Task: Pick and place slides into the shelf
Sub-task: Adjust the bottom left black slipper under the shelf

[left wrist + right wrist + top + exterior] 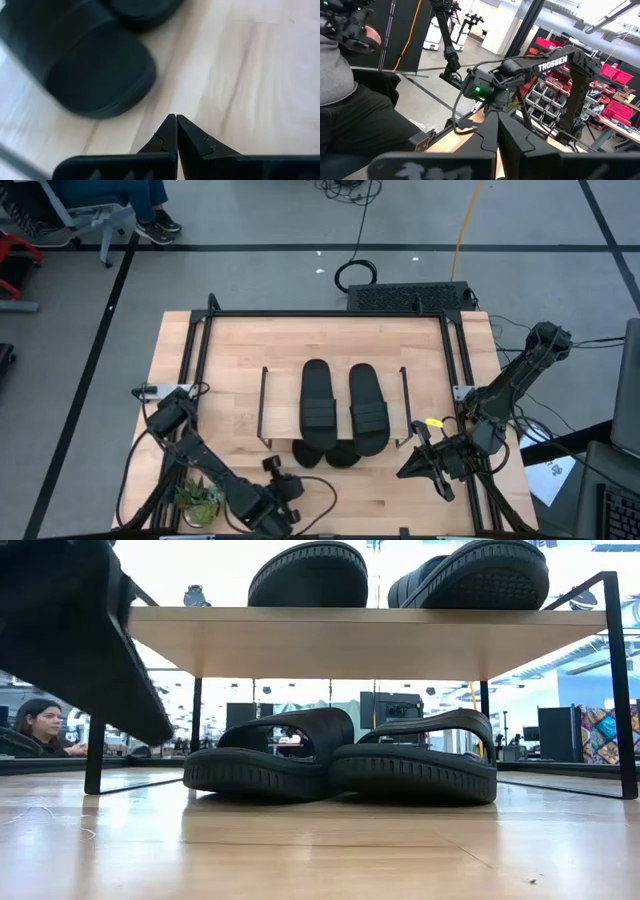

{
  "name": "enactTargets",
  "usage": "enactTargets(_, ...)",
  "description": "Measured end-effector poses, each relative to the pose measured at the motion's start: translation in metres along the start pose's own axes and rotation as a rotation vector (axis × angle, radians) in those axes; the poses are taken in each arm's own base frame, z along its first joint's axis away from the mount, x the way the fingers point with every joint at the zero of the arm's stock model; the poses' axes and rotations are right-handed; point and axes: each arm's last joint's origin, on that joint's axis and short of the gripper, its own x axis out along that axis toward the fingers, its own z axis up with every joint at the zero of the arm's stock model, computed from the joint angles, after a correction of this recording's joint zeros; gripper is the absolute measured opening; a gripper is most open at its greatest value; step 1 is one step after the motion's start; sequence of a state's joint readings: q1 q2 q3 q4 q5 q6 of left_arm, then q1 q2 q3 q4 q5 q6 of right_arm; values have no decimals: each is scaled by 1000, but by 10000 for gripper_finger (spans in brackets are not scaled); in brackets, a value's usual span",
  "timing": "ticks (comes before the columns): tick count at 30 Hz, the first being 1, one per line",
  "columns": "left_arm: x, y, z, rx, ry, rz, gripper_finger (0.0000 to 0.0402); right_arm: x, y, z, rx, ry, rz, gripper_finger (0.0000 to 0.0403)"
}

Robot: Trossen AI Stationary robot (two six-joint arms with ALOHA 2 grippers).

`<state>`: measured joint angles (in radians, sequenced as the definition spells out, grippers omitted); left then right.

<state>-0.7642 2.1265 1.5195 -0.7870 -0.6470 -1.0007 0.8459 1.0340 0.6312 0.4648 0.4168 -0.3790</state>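
Left dark six-joint arm lies low along the near left edge, forearm angled toward the middle. Left two-finger gripper (272, 467) has its tips pressed together, pointing out over the table; wrist view confirms no gap between the fingers (169, 131). Right dark arm is folded at the near right side, elbow high toward the far right. Right two-finger gripper (408, 470) also closed, fingers (487, 135) touching, holding nothing.

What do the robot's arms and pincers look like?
Both arms are dark, jointed and thin, with black cables looping along them. The left arm has white letters spelling TROSSEN and a small green light. Each pincer, left pincer and right pincer, has two black pointed fingers with little notches.
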Motion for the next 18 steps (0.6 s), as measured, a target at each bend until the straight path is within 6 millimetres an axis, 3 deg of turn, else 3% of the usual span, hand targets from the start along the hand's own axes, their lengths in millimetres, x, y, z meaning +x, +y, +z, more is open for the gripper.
enactTargets(11,23,26,-24,-142,118,147,0,0,0,0,0,1,1,0)
enactTargets(18,33,35,-21,-168,71,198,0,0,0,0,-3,1,1,0)
